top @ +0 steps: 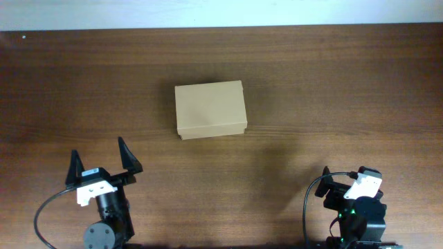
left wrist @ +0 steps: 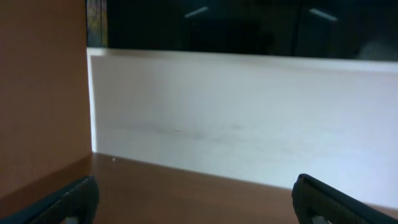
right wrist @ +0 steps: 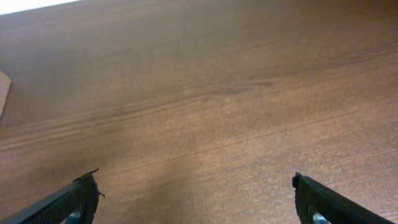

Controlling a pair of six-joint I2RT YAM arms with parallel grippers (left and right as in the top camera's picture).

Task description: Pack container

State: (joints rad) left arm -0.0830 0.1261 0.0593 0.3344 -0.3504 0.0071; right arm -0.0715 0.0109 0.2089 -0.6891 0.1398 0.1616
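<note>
The container (top: 210, 109) is a plain tan cardboard box with its flap lid shut, lying flat on the dark wooden table (top: 311, 90) at the middle. Only its corner shows at the left edge of the right wrist view (right wrist: 3, 93). My left gripper (top: 101, 160) is open and empty at the front left, well short of the box; in its wrist view (left wrist: 193, 202) the fingers stand wide apart over bare wood. My right gripper (top: 339, 185) is at the front right, open and empty, its fingers (right wrist: 196, 199) wide apart over bare table.
A white wall (left wrist: 249, 118) runs behind the table's far edge. A brown panel (left wrist: 37, 93) fills the left side of the left wrist view. No other loose objects show on the table.
</note>
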